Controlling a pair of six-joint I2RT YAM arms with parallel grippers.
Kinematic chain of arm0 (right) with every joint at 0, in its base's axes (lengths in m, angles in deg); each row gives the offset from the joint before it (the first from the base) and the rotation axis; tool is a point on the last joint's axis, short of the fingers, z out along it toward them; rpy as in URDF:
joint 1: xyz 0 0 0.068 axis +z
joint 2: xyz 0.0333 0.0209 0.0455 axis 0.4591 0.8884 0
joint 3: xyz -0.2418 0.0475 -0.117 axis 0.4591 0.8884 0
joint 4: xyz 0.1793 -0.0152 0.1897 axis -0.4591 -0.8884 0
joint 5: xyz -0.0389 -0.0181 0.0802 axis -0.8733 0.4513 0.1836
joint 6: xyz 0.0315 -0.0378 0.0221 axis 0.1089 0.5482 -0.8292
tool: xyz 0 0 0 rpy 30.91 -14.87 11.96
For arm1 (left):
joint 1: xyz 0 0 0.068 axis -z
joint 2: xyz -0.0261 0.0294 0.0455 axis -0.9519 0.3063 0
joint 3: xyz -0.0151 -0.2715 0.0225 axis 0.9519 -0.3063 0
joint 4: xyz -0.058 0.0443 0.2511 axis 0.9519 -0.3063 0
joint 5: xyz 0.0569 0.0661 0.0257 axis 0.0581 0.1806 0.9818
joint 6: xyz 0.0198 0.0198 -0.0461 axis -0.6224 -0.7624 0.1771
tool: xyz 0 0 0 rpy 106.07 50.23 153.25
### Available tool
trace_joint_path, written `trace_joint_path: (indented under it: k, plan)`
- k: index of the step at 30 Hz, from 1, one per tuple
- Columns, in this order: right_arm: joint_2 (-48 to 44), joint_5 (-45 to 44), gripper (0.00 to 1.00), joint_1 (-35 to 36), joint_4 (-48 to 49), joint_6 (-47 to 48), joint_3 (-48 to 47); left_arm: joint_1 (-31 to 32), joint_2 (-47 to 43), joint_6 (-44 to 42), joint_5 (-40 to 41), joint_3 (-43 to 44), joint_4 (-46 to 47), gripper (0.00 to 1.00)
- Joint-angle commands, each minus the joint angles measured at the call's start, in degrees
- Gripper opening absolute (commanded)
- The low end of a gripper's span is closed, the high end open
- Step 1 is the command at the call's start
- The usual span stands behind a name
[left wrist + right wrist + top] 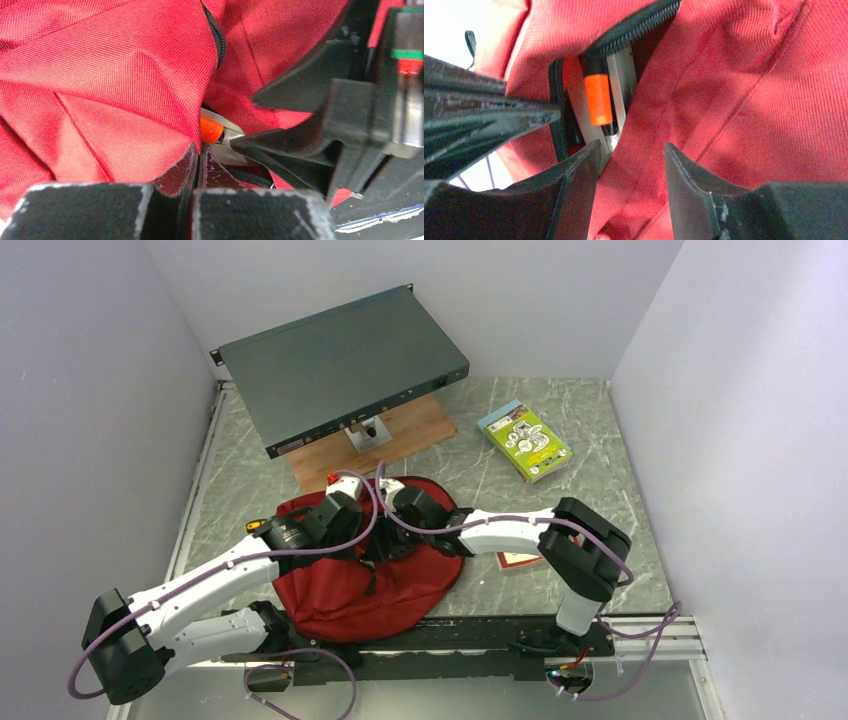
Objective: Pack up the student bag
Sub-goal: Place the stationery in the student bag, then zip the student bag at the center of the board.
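The student bag [370, 575], dark red with black zippers, lies flat at the table's near middle, and both grippers sit over its top opening. My left gripper [200, 150] is shut, pinching the edge of the red fabric beside the zipper [218, 40]. My right gripper [631, 150] is open, its fingers [584, 170] straddling a fold of the bag's fabric at the opening's rim without pinching it. Inside the opening lie an orange-capped pen [598, 100] and a white flat item [623, 75]. The pen's orange cap [211, 130] also shows in the left wrist view.
A green-covered book [525, 440] lies at the far right. Another book [520, 561] peeks out under the right arm. A dark-grey rack unit [340, 370] rests tilted on a wooden board [400, 440] at the back. Walls close in on both sides.
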Motion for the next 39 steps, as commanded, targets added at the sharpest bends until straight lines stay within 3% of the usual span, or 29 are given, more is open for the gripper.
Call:
trace_joint_path:
  k: [1,4,9,10,18,20,27,28,32,36,39]
  plan:
    - [2.41,-2.31,0.51,0.56,-2.45,0.71,-5.44,0.24,-0.89,1.27,-1.99,-0.42,3.00,0.00]
    - [3.34,-4.52,0.41,0.88,-4.04,0.89,-6.15,0.27,-0.73,1.10,-1.97,-0.42,3.07,0.00]
    - [-0.37,-8.72,0.03,0.89,-3.34,0.68,-3.01,0.26,-0.32,0.71,-1.79,-0.25,2.98,0.01]
    - [-1.76,-9.50,0.00,0.89,-2.38,0.52,-1.73,0.27,-0.26,0.75,-1.79,-0.31,3.03,0.01]
    - [-13.54,-13.37,0.00,0.88,5.77,-2.39,8.10,0.25,-0.19,0.47,-1.78,0.07,2.57,0.09]
    - [-15.24,-12.81,0.00,0.81,8.38,-3.06,10.46,0.25,-0.32,0.05,-2.26,0.89,1.63,0.22]
    - [-16.33,-11.61,0.00,0.80,13.93,-5.32,12.92,0.34,-2.12,-5.73,-12.93,6.19,0.96,0.89]
    - [-16.38,-11.75,0.00,0.76,13.64,-5.67,12.65,0.77,-2.12,-6.80,-13.99,7.15,0.16,0.92]
    - [-16.83,-11.76,0.00,0.08,11.97,-6.57,11.73,2.57,-2.84,-9.04,-14.05,10.65,-3.70,0.92]
    - [-16.94,-11.30,0.00,-0.76,10.35,-6.75,11.24,5.21,-1.42,-9.50,-17.06,14.55,-7.06,0.66]
    - [-17.05,-10.48,0.00,-1.36,9.63,-6.35,10.86,8.87,0.25,-8.30,-19.32,16.16,-7.55,0.52]
